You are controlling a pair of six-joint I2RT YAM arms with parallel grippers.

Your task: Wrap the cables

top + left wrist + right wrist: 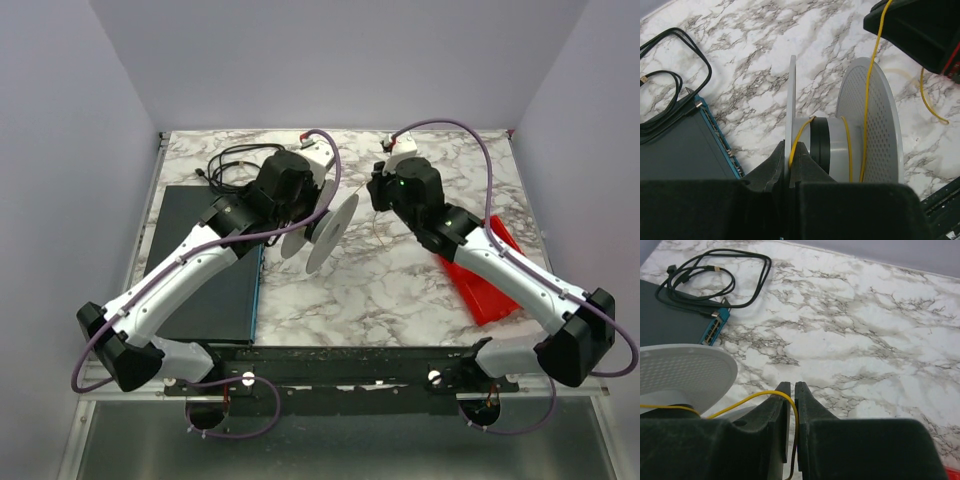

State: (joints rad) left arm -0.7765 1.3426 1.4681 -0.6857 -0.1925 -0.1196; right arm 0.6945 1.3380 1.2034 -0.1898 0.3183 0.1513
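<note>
Black rail [350, 362] carries both arm bases at the near edge of a marble table [380, 290]. Just beyond, a dark box [210, 290] lies flat under the left arm, and a red sheet [480, 290] lies under the right arm. At mid-table the left gripper [790, 167] is clamped on the thin flange of a white spool [325, 232], which is held on edge. The yellow wire [867, 100] circles the spool's hub in a few loose turns, crosses the perforated flange and runs to the right gripper [792, 390], just beside the spool. There it drops through the narrow slit between fingers [775, 415] that stand almost together; whether they pinch it cannot be told. A slack curve of wire shows over the marble under that gripper. A coiled black cord [220, 170] lies at the far left corner.
</note>
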